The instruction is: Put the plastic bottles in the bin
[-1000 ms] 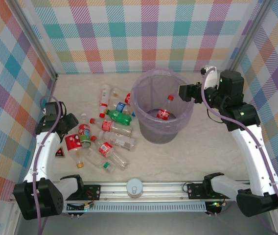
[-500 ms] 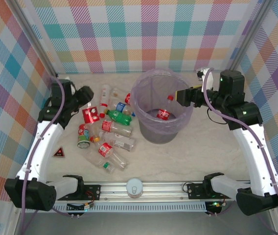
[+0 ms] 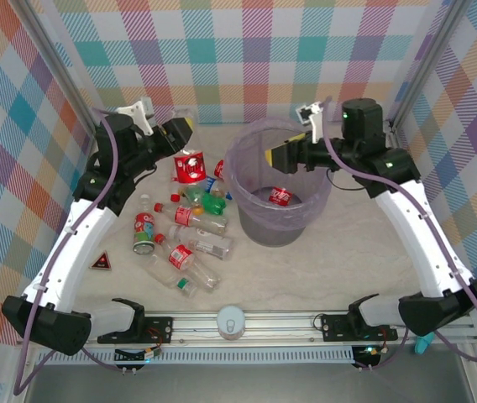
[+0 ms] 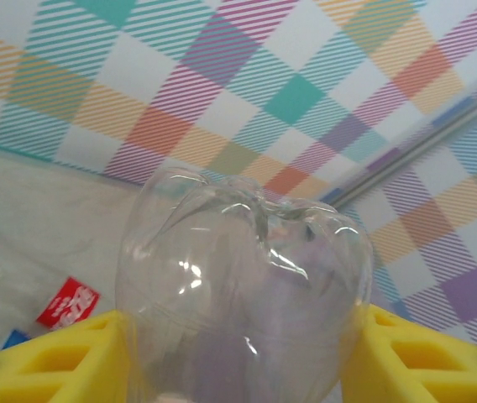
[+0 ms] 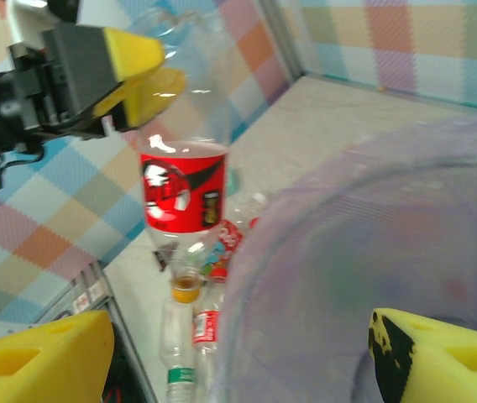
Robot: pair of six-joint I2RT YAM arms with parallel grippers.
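fingers (image 4: 54, 361) of the left gripper (image 3: 185, 138) are clamped on the base end of a clear red-labelled bottle (image 3: 190, 165). in the left wrist view the yellow pads are pressed against both sides of its lobed bottom. the bottle is hung cap (image 5: 186, 290) down, raised above the table (image 3: 348, 252), just left of the bin (image 3: 264, 225) rim and not yet over the mouth. the right gripper (image 3: 282, 156) is held over the bin mouth with its fingers (image 5: 41, 357) spread apart, and nothing is seen between them. one red-capped bottle (image 3: 280, 196) is already lying at the bin bottom. the other bottles (image 3: 190, 243) are piled loosely on the table at the bin's left side.

step in hand, as judged: carry and drop. to be done well:
- the bottle is to be moved right until the whole body, cap included, is inside the rim line before the pads are opened. a release at the rim is likely to be bounced back onto the pile.
- enough height is needed so the hanging cap is cleared over the rim and the lavender liner (image 3: 238, 155) is not snagged.
- the same space is occupied by the right gripper. a clash is likely unless it is pulled back first or the drop is made over the left half of the mouth.
- the grip is on thin curved plastic, so slip is possible. fast swings are to be avoided.
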